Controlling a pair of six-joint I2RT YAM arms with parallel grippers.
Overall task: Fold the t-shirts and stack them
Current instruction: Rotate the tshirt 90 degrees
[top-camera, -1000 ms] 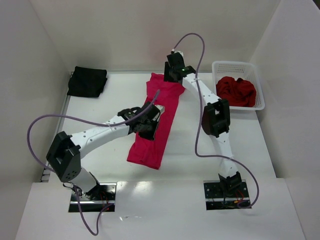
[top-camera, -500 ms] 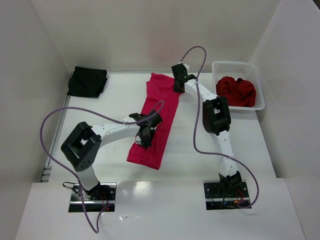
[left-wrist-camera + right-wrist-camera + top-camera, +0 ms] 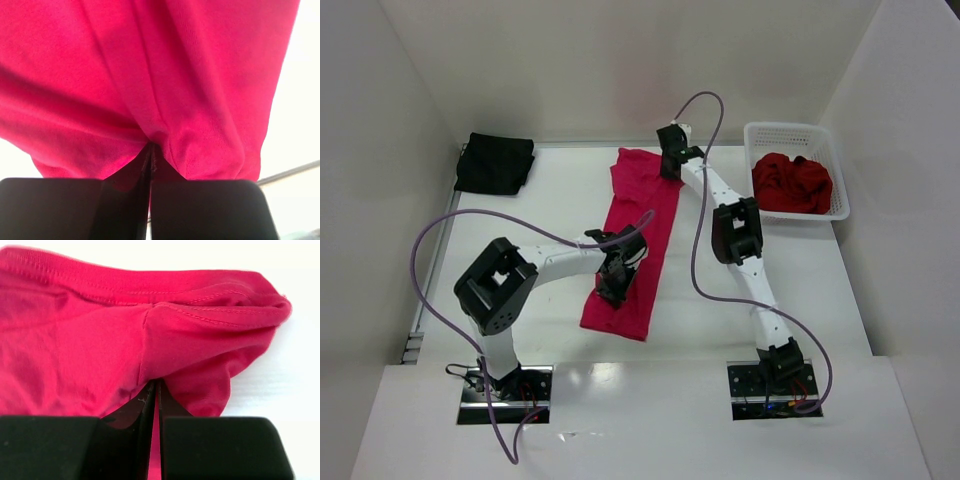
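A crimson-pink t-shirt, folded into a long strip, runs from the far middle of the table toward the near edge. My left gripper sits on the strip's near part. In the left wrist view its jaws are shut on a pinch of this cloth. My right gripper is at the strip's far right corner. In the right wrist view it is shut on a fold by the stitched hem. A black t-shirt lies folded at the far left. Darker red t-shirts are bunched in the basket.
A white lattice basket stands at the far right against the side wall. White walls close in the table on the left, back and right. Purple cables loop over both arms, and the left one hangs above the table beside the strip.
The right gripper has come down onto the shirt's far corner and closed on it. The left gripper, shut throughout, has shifted nearer along the strip, and the strip's near end has moved slightly.
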